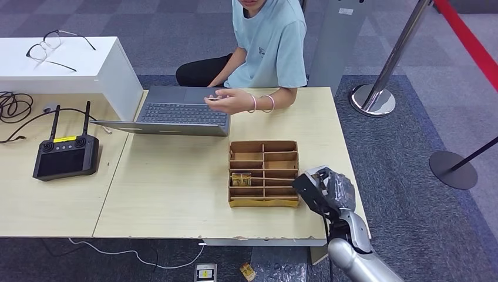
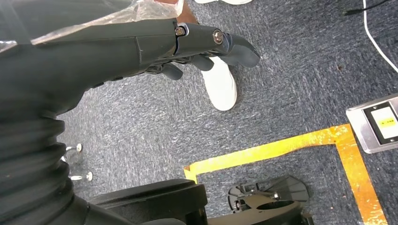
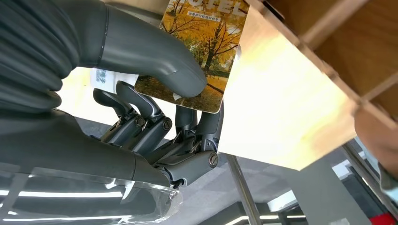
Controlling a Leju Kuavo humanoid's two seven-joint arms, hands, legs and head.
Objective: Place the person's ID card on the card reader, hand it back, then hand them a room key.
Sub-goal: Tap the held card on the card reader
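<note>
Right wrist view: room key (image 3: pixel 202 51) pinched under thumb of right hand (image 3: pixel 155 108), lifted for handover.
Head view: right hand (image 1: pixel 324 189) at table's (image 1: pixel 170 200) near right edge, just beside divided cardboard tray (image 1: pixel 263 174), presumably key stock. Person's hand (image 1: pixel 230 100) over laptop (image 1: pixel 176 111) at far edge, holding small item, maybe ID card; uncertain. Left hand (image 2: pixel 202 51) hanging over floor, fingers loosely curled, nothing held.

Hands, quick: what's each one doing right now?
Left hand: hanging over the carpet, fingers curled in, holding nothing.
Right hand: pinching a room key card with an autumn-tree picture, beside the wooden organizer.
</note>
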